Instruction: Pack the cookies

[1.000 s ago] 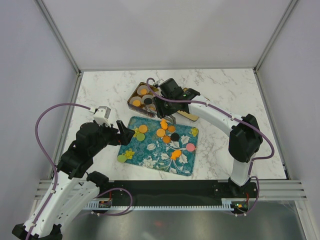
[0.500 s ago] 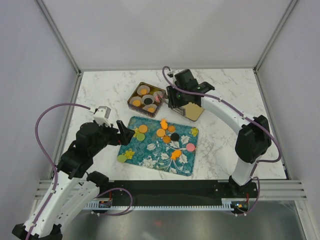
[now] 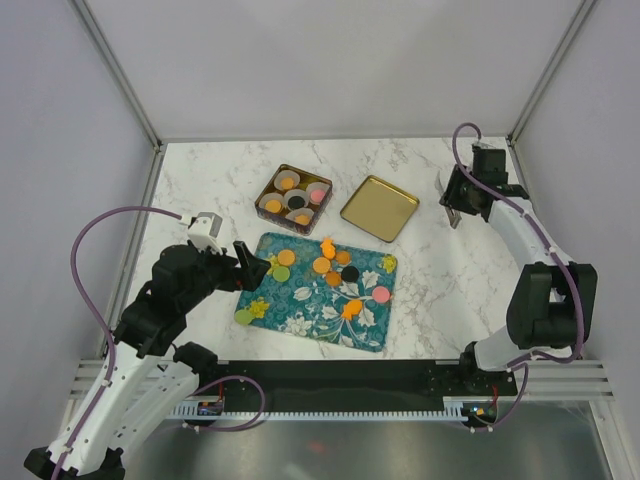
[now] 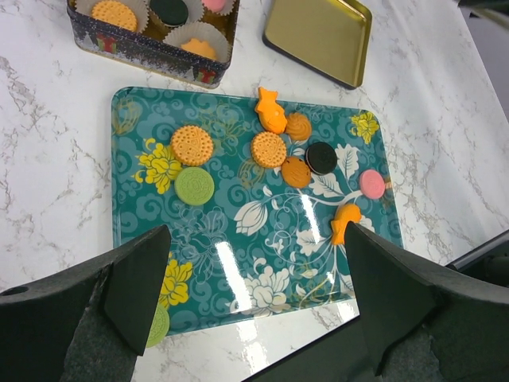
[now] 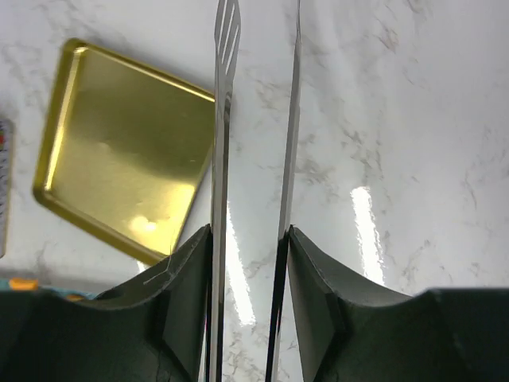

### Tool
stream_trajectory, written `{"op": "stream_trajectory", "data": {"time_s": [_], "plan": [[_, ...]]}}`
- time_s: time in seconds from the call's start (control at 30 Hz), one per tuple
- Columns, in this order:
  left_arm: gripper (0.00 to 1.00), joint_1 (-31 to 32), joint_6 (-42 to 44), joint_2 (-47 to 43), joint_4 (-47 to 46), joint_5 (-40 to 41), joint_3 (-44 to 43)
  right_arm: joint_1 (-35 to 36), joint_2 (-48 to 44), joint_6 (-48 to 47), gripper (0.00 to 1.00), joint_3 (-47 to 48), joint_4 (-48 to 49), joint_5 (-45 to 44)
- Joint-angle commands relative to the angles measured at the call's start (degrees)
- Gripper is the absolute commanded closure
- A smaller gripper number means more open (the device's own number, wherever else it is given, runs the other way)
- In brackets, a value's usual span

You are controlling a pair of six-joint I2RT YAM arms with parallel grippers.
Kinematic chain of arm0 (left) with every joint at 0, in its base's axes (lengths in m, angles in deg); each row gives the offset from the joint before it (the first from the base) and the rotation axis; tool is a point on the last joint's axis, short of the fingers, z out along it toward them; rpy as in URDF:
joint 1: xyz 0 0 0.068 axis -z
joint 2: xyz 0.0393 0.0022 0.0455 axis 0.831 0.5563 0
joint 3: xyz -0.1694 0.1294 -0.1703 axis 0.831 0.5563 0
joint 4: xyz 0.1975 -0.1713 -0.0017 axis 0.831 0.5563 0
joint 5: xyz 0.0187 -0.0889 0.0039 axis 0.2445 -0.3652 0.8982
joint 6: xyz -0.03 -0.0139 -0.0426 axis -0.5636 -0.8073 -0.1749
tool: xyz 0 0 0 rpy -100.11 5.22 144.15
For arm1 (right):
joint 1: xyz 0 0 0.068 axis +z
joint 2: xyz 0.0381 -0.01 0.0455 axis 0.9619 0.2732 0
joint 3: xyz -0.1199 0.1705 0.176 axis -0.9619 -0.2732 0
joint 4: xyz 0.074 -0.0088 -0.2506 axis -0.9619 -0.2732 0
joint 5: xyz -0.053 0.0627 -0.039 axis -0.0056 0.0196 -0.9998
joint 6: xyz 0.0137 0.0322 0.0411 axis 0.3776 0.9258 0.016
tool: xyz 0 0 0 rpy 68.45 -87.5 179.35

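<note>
**Top external.** The right claw (image 3: 453,203) sits at the far right of the table (image 3: 430,285), well apart from the work. About 10 cookies (image 3: 321,265) lie loose on the teal floral tray (image 3: 310,318). 5 more sit in paper cups (image 3: 318,195) inside the square tin (image 3: 262,196) just beyond it. The gold lid (image 3: 379,208) lies off, right of the tin. The left claw (image 3: 252,262) hovers at the tray's left edge.

Judged step: carry the tongs over the tray for the next cookie.
- Best to take a loner; the pink cookie (image 3: 381,294) stands apart from the cluster.
- Come down plumb, with the blades astride its rim.
- Pinch lightly, as it will likely skid on the glossy tray.

**Left wrist.** The left claw (image 4: 256,235) is spread wide. Nothing is between its fingers (image 4: 139,278) and it touches nothing. The tray (image 4: 262,263) and cookies (image 4: 269,149) lie below it.

**Right wrist.** The right claw (image 5: 248,239) is part-closed on the metal tongs (image 5: 223,119), with 1 pad against each blade. The blades are near-parallel with a narrow, empty gap. They sit above bare marble beside the lid (image 5: 119,183). Orange cookies just show at the lower left edge of this view.
</note>
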State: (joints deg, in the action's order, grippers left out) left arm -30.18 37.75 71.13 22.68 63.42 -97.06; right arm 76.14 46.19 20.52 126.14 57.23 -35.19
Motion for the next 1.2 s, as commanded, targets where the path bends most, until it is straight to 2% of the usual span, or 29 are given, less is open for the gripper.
{"op": "stream_trajectory", "data": {"time_s": [0.0,0.17,0.37,0.83,1.07,1.17], "plan": [[0.02,0.26,1.85,-0.64,-1.21,-1.08,-0.06,-4.87,0.58,5.19,0.51,-5.84,9.45,-0.92],[0.02,0.35,2.02,-0.73,-1.39,-2.31,0.03,-6.31,4.71,9.06,0.49,-12.7,17.8,-5.2],[0.02,0.43,2.2,-0.73,-1.56,-2.84,0.03,-6.39,6.56,10.74,0.4,-18.24,21.6,-9.09],[0.02,0.43,2.2,-0.11,-1.74,-2.84,0.03,-6.48,-0.38,9.77,0.18,-21.23,16.68,-11.9],[0.02,0.52,2.2,0.24,-1.74,-2.58,0.11,-6.22,-4.85,9.86,0.17,-21.41,14.74,-11.03],[0.02,0.52,2.02,0.59,-1.74,-2.4,0.12,-2.37,-6.36,10.82,0.2,-19.49,14.4,-9.79]]}}
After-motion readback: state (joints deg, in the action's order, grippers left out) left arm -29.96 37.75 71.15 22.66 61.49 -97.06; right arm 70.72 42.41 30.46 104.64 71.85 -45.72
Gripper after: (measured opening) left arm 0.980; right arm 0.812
